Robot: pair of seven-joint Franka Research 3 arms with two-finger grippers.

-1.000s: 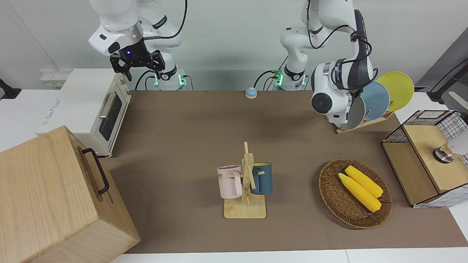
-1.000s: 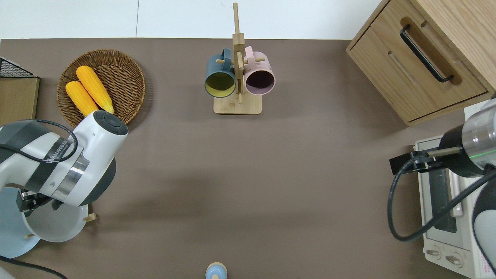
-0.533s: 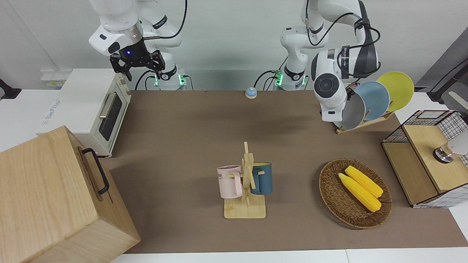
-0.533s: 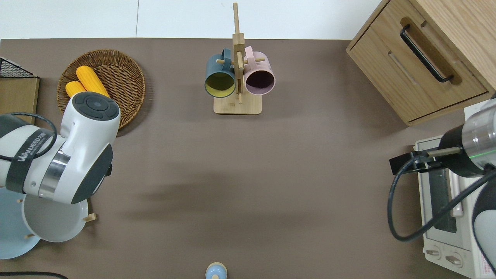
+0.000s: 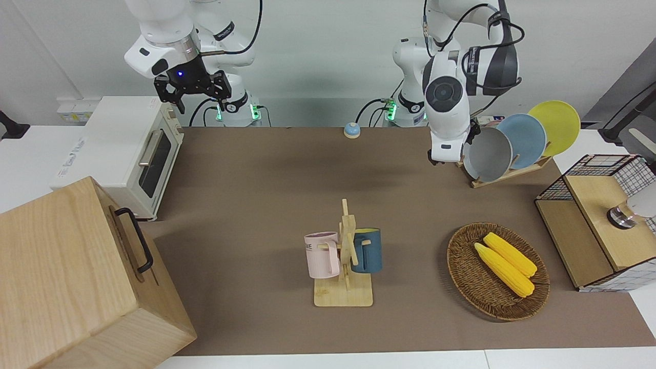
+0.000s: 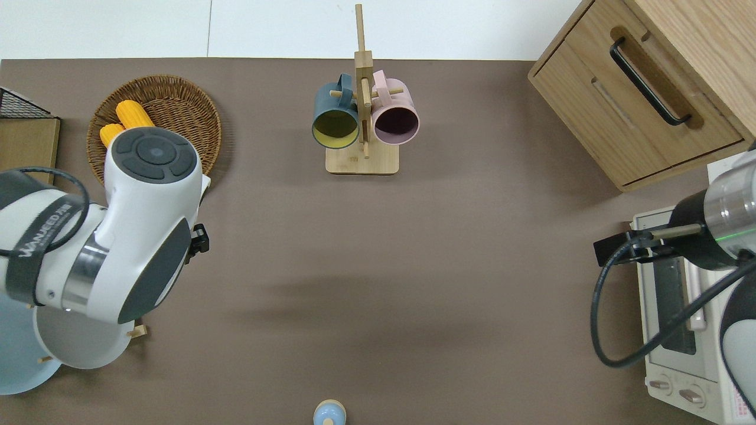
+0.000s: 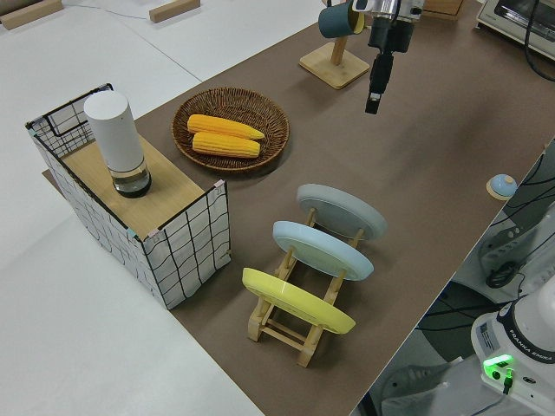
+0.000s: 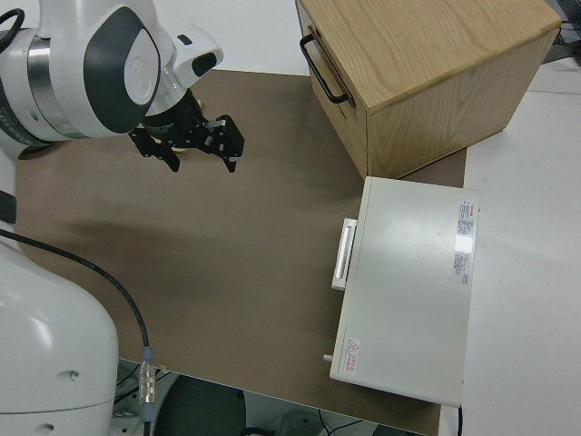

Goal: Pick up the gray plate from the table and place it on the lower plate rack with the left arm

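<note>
The gray plate (image 5: 487,154) stands tilted in the end slot of the lower plate rack (image 5: 512,174), the slot toward the table's middle, next to a sky-blue plate (image 5: 525,139) and a yellow plate (image 5: 556,125). The left side view shows the gray plate (image 7: 342,211) resting free on the rack (image 7: 286,325). My left gripper (image 5: 446,163) hangs in the air, open and holding nothing, clear of the plate. It is over bare brown table (image 6: 413,265) beside the rack. The right arm is parked, its gripper (image 8: 200,162) open.
A wicker basket (image 5: 461,266) with two corn cobs lies farther from the robots than the rack. A mug stand (image 5: 346,256) with two mugs, a wire-sided box (image 5: 589,220), a wooden drawer cabinet (image 5: 77,277), a toaster oven (image 5: 128,148) and a small bell (image 5: 351,130) are also on the table.
My left arm has lifted and drawn away from the gray plate toward the table's middle. The plate stays in the rack. The right arm has not moved.
</note>
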